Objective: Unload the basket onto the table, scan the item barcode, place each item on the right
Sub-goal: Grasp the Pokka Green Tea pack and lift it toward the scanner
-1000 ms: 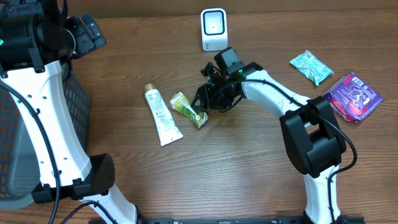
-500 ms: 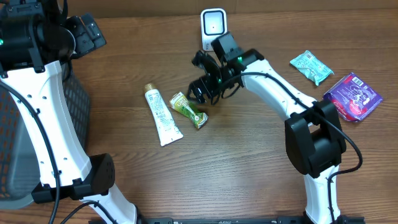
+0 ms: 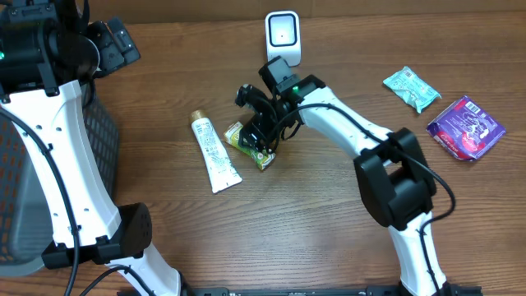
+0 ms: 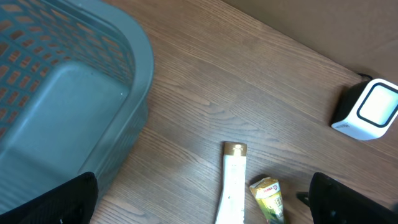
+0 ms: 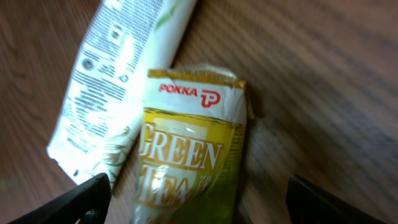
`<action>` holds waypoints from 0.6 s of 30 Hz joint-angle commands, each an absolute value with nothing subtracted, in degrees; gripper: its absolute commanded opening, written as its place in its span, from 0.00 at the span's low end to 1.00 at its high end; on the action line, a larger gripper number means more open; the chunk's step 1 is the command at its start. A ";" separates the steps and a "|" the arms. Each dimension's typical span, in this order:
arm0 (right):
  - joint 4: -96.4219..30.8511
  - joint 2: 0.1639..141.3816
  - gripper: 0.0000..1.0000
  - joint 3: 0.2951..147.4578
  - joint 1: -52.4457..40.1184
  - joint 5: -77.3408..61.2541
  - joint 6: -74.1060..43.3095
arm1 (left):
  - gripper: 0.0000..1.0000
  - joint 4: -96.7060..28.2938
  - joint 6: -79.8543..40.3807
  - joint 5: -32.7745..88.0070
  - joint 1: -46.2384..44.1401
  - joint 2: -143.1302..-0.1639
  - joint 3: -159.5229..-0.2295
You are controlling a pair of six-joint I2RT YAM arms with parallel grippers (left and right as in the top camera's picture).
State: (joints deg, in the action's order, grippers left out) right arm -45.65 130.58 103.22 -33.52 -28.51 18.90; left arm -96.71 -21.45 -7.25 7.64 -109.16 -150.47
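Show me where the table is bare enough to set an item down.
Bare: the wide wooden table strip nearer the robot than the white plastic tube, and the back stretch between white box scanner and teal foil packet. Crowded: centre, where tube, green tea carton and right fingers cluster.

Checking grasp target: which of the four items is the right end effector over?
The Pokka green tea carton, beside the white tube; teal packet and purple packet lie far off.
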 commanded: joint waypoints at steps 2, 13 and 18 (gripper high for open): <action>-44.36 132.57 0.86 103.92 -34.02 -30.94 17.96 | 1.00 -96.79 -22.28 -6.98 7.81 -109.40 -150.41; -41.17 133.60 0.38 102.69 -33.95 -34.22 8.64 | 1.00 -96.79 -22.28 -6.98 7.81 -109.40 -150.41; -40.75 135.17 0.27 102.69 -33.87 -34.20 3.49 | 1.00 -96.79 -22.28 -6.98 7.81 -109.40 -150.41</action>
